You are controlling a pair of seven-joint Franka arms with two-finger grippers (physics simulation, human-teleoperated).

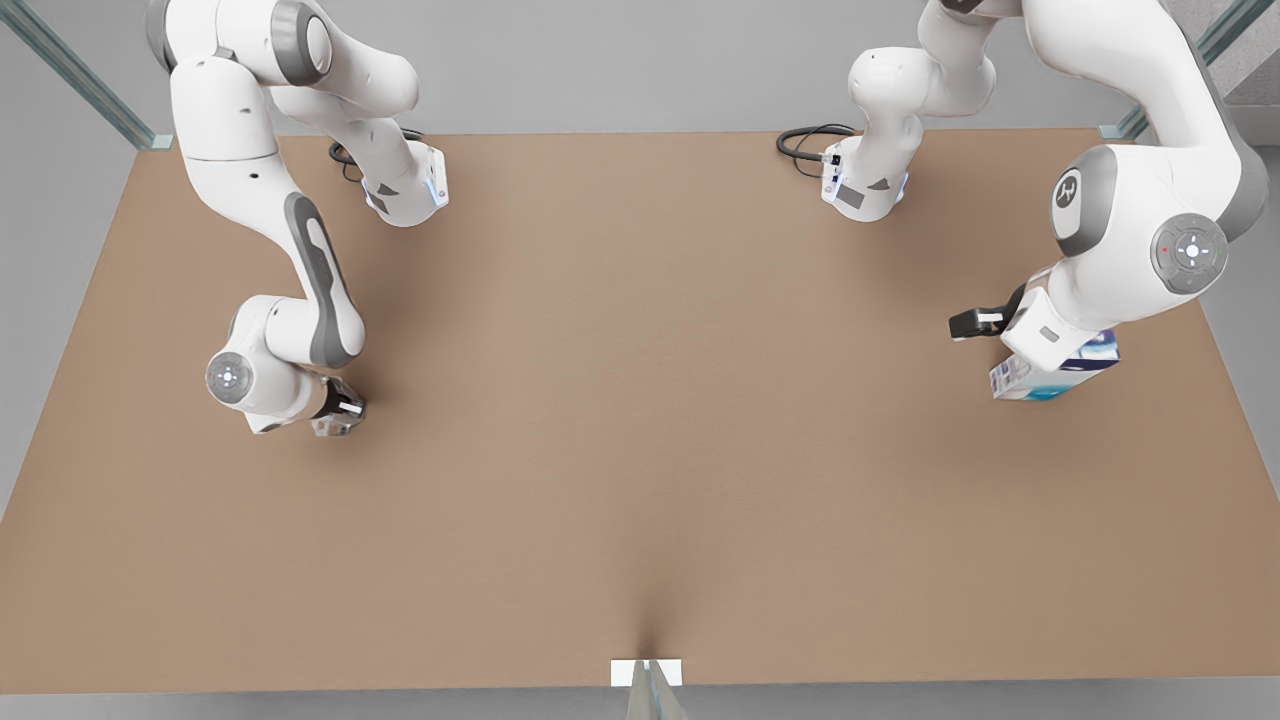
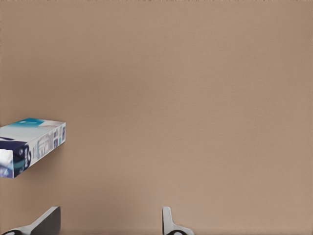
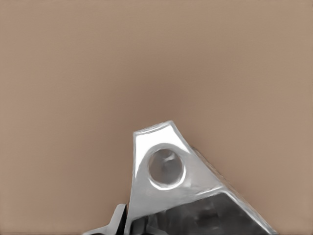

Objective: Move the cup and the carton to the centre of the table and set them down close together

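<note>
Hovering beside the carton, the left gripper has its fingers spread, the box lying off to one side of the gap. The right gripper sits at the cup, grip unclear; both far from the table centre.

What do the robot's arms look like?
Both arms are glossy white with grey joint bands and black cables at their bases. The left gripper, by the carton, has pale grey jaws; the right gripper, at the cup, has pale grey ones too.
</note>
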